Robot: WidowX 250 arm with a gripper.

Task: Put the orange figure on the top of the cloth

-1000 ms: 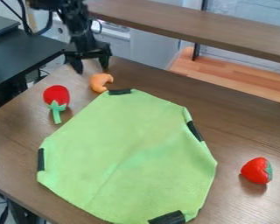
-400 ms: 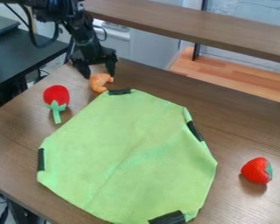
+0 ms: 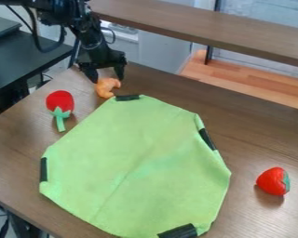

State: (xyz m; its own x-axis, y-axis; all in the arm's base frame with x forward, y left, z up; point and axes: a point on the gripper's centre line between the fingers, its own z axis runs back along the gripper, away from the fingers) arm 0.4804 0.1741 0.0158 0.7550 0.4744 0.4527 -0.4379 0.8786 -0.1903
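From where I stood, the black arm (image 3: 89, 32) hung over the far edge of the wooden table (image 3: 263, 121), with its gripper (image 3: 106, 77) pointing down at the orange figure (image 3: 106, 87). The fingers were spread, one to each side of the figure's far end, with nothing pinched between them; this placement was judged suited to closing across the piece, though whether either finger touched it could not be determined. The green cloth (image 3: 139, 162) lay spread out, presumably so as to offer a broad landing place, and strips of black tape (image 3: 127, 97) sat at its edges, in my assessment to keep it from sliding or lifting. The figure was found on bare wood just beyond the cloth's far taped edge, not on it; contact between the two could not be confirmed. A short lift and carry toward the cloth was therefore judged to be outstanding, with a risk of the rounded piece rolling out if caught too near its end. The red toy with the green stem (image 3: 59, 104) and the strawberry (image 3: 273, 181) lay off the cloth on opposite sides, apparently with no part in the job. As to appearance, the figure was small, plain orange, curled like a shrimp or crescent, plump and lumpy along its outer curve, with a stubby projection to one side
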